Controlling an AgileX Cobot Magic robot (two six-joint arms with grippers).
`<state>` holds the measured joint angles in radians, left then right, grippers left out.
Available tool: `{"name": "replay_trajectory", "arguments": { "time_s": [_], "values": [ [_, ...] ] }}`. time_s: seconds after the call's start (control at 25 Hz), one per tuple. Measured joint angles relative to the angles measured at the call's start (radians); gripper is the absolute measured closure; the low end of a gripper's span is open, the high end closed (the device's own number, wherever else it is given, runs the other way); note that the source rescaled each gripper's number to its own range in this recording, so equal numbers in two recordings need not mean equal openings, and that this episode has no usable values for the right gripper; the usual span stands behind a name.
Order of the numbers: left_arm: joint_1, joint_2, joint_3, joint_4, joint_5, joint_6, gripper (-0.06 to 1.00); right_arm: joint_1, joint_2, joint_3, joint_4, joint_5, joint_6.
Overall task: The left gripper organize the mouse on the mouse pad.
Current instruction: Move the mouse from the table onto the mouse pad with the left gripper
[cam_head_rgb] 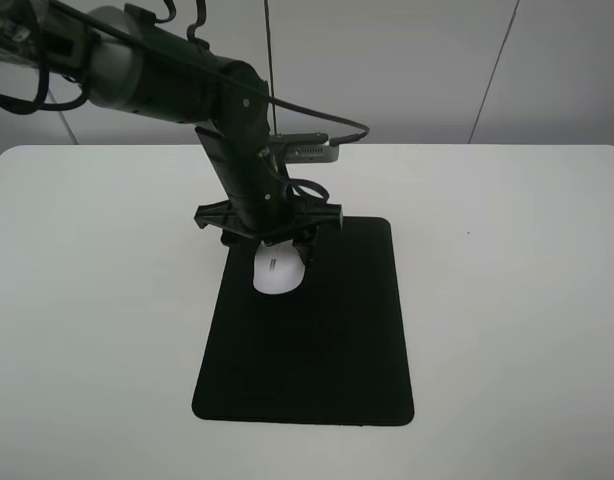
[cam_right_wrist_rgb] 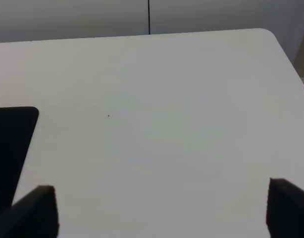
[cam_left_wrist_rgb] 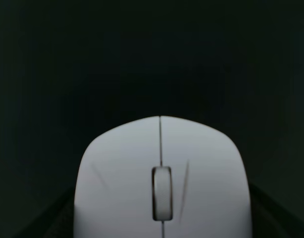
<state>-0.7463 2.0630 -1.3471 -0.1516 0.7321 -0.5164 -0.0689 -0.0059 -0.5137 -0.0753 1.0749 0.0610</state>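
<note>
mouse [cam_head_rgb: 278, 275] lies on the pad [cam_head_rgb: 317, 340], your left gripper [cam_head_rgb: 270, 243] over it, but you can't tell if it squeezes.

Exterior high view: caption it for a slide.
Left gripper over the white mouse near the black mouse pad's far edge.

below the left gripper [cam_head_rgb: 270, 243], the mouse [cam_left_wrist_rgb: 122, 173] is showing smooth, faintly scuffed white plastic, the mouse pad [cam_head_rgb: 317, 350] beneath is looking matt black, the table [cam_head_rgb: 507, 300] smooth and white.
</note>
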Motion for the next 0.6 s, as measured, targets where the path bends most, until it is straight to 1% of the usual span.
{"name": "replay_trajectory", "arguments": {
  "time_s": [0.24,0.4,0.52,0.6],
  "values": [
    [-0.056,0.014,-0.002,-0.001,-0.075,-0.081,0.93,0.0,0.0,0.0,0.0,0.0,0.0],
    [-0.077,0.053,-0.002,0.004,-0.099,-0.13,0.93,0.0,0.0,0.0,0.0,0.0,0.0],
    [-0.08,0.069,-0.009,0.029,-0.101,-0.162,0.93,0.0,0.0,0.0,0.0,0.0,0.0],
    [-0.08,0.073,-0.019,0.062,-0.101,-0.183,0.93,0.0,0.0,0.0,0.0,0.0,0.0]
  ]
}}
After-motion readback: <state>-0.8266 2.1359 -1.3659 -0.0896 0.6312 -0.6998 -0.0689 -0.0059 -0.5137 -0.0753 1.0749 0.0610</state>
